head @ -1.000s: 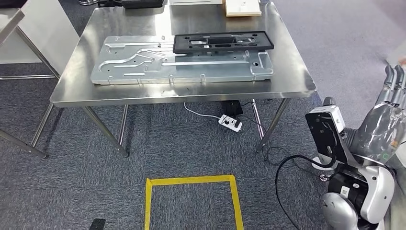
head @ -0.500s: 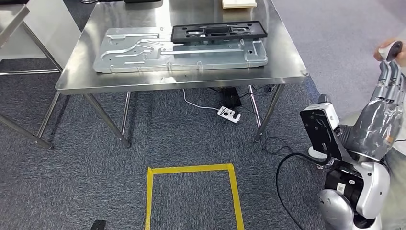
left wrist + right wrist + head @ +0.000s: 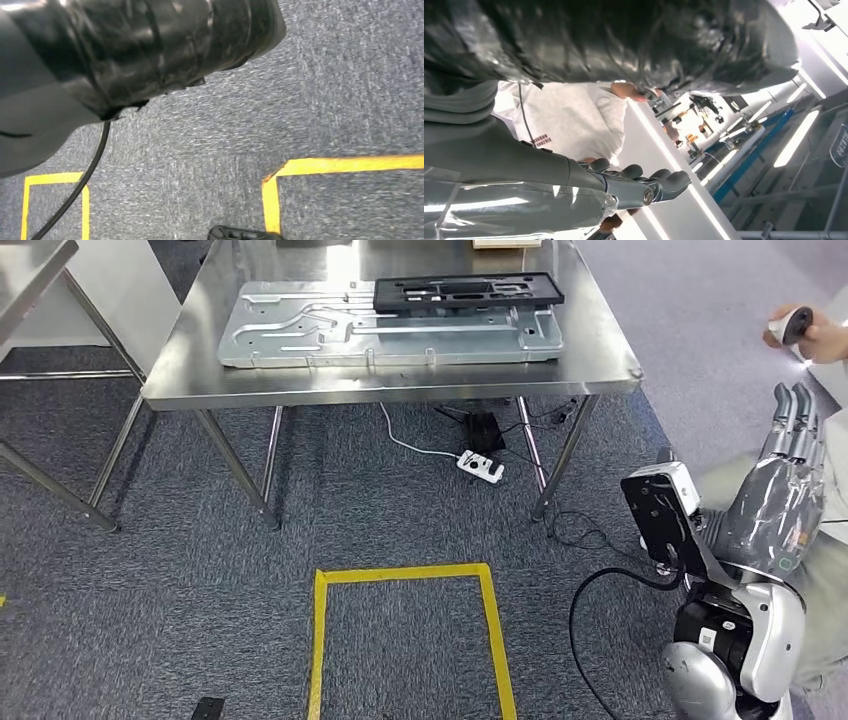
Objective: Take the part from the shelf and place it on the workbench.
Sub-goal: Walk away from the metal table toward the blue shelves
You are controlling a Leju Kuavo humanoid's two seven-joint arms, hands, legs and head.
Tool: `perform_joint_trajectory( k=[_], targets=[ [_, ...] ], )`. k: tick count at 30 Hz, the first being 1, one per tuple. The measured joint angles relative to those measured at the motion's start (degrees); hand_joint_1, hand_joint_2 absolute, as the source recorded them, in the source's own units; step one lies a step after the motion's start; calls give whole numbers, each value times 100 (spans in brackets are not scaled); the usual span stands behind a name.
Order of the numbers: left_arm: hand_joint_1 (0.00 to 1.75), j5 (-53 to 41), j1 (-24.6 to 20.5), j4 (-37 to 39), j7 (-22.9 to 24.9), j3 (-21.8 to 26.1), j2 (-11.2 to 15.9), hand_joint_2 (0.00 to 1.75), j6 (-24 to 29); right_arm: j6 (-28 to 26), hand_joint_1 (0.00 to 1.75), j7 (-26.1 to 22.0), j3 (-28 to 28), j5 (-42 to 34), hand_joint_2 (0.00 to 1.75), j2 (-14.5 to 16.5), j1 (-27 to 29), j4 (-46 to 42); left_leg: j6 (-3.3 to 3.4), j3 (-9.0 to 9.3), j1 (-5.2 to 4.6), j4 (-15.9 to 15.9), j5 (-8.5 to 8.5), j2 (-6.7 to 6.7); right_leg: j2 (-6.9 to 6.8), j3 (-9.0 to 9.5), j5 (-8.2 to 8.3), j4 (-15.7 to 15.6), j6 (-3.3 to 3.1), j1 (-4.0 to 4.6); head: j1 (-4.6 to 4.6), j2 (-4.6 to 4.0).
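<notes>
Head view: across the top of the frame stands the stainless steel workbench [image 3: 400,380], and on it lies a large pressed silver metal panel [image 3: 390,335] with the flat black plastic frame part [image 3: 465,290] resting across its upper right portion. At the right edge, the robot's right hand [image 3: 785,485] is raised, its fingers straight, together and pointing upward, holding nothing. Above it, in the upper right corner, a person's hand [image 3: 815,338] holds a small grey device. A yellow tape square [image 3: 410,575] marks the grey carpet at lower centre, and a white power strip [image 3: 480,467] lies under the bench.

Left wrist view: grey carpet and yellow tape lines; the left hand's state I cannot tell.

Right wrist view: the right hand's dark fingers [image 3: 659,182] reach out at lower centre, extended and empty, with a person in a white shirt [image 3: 574,120] behind.

Judging by this, the part already sits on the bench and placement looks done. The next move would call for lowering the right arm clear of the person.
</notes>
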Motion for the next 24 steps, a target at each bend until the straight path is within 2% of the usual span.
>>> perform_joint_trajectory(
  k=[1, 2, 4, 5, 6, 8, 9, 10, 11, 12, 13, 14, 15, 16, 17, 19, 20, 21, 22, 24],
  targets=[
    [0, -1, 2, 0, 4, 0, -3, 0, -1, 0, 0, 1, -1, -1, 0, -2, 7, -1, -27, -35, -3, 32, 27, 0, 2, 133, -43, -232, -12, 19, 5, 0],
    [0, -1, 5, 0, 7, 0, -4, 0, -1, 0, 0, 2, -1, -3, 0, -5, 16, -2, -57, -57, -5, 44, 61, 0, 4, 164, -66, -321, -26, 39, 7, 0],
    [0, -1, 15, 7, 14, 1, -6, 0, -3, 1, 0, 3, -1, -8, 0, -10, 32, -1, -124, -97, 3, 65, 81, -5, -2, 94, 11, -345, -84, 23, 23, 0],
    [0, -1, 18, 10, 15, 1, -9, 0, -3, 1, 0, 2, -1, -10, 0, -12, 34, 0, -159, -151, 11, 143, -20, -10, -8, 44, 65, -353, -129, 11, 16, 0],
    [0, -1, 20, 14, 15, 1, -11, 0, -3, 1, 0, 2, -1, -11, 0, -12, 35, 1, -194, -230, 23, 319, -220, -15, -15, -19, 126, -364, -170, -4, 11, 0],
    [0, -4, 20, 15, 15, 1, -16, 0, -3, 2, 0, 1, -1, -12, 0, -13, 38, 0, -254, -426, 62, 944, -764, -17, -21, -163, 242, -363, -215, -4, -7, 0],
    [0, -9, 21, 15, 16, 1, -17, 0, -4, 3, 0, 4, -1, -12, 0, -13, 45, 0, -276, -499, 78, 1292, -944, -17, -20, -246, 303, -359, -217, -2, -9, 0],
    [0, -19, 22, 15, 16, 1, -17, 0, -3, 10, 0, 12, -1, -17, 0, -13, 57, 0, -291, -517, 88, 1539, -989, -17, -19, -329, 362, -355, -212, -1, -9, 0],
    [0, -32, 22, 15, 16, 2, -18, 0, -3, 22, 0, 23, -2, -26, 0, -13, 74, 0, -298, -456, 95, 1624, -905, -17, -17, -415, 421, -349, -204, -1, -10, 0],
    [0, -43, 21, 15, 14, 1, -18, 0, -2, 34, 0, 37, -5, -37, 0, -13, 94, 0, -299, -299, 100, 1510, -742, -17, -17, -496, 477, -343, -193, -2, -9, 0],
    [0, -53, 19, 15, 10, 2, -18, 0, -1, 47, 0, 52, -13, -49, 0, -13, 113, -1, -292, -48, 103, 1215, -582, -18, -14, -566, 529, -336, -178, -3, -10, 0],
    [0, -61, 13, 15, 3, 2, -18, 0, 1, 54, 0, 63, -27, -62, 0, -15, 132, -7, -277, 278, 100, 788, -519, -22, -12, -622, 576, -328, -157, 0, -11, 0],
    [0, -68, 5, 16, -6, 2, -17, 0, 2, 58, 0, 73, -47, -79, 0, -18, 148, -17, -252, 587, 90, 337, -538, -30, -13, -658, 621, -322, -131, 5, -7, 0],
    [0, -79, -1, 16, -14, 2, -17, 0, 2, 63, 0, 81, -68, -96, 0, -21, 161, -27, -224, 802, 76, 3, -589, -37, -15, -676, 670, -328, -101, 7, -6, 0],
    [0, -90, -5, 17, -20, 2, -16, 0, 1, 73, 0, 85, -86, -111, 0, -25, 174, -37, -196, 918, 59, -203, -643, -43, -19, -687, 721, -342, -69, 6, -6, 0],
    [0, -108, -6, 18, -25, 2, -17, 0, -1, 95, 0, 88, -105, -111, 0, -31, 200, -45, -125, 890, 54, -287, -582, -33, -15, -706, 798, -366, -6, -6, -5, 0],
    [0, -114, -5, 19, -25, 2, -20, 0, -1, 104, 0, 89, -111, -101, 0, -36, 216, -46, -82, 867, 60, -313, -524, -18, -6, -739, 735, -319, 21, -5, 1, 0],
    [0, -119, -5, 19, -26, 2, -22, 0, -2, 108, 0, 90, -120, -89, 0, -44, 231, -48, -26, 828, 68, -334, -459, 0, 3, -803, 563, -164, 41, -2, 13, 0],
    [0, -125, -5, 20, -28, 2, -24, 0, -1, 110, 0, 91, -132, -77, 0, -52, 244, -48, 23, 781, 71, -343, -400, 17, 10, -899, 303, 109, 53, -1, 25, 0],
    [0, -141, -6, 19, -38, 2, -26, 0, 1, 119, 0, 94, -167, -54, 0, -60, 279, -48, 85, 626, 42, -307, -303, 28, 10, -1109, -218, 881, 65, 0, 43, 0]
  ],
)
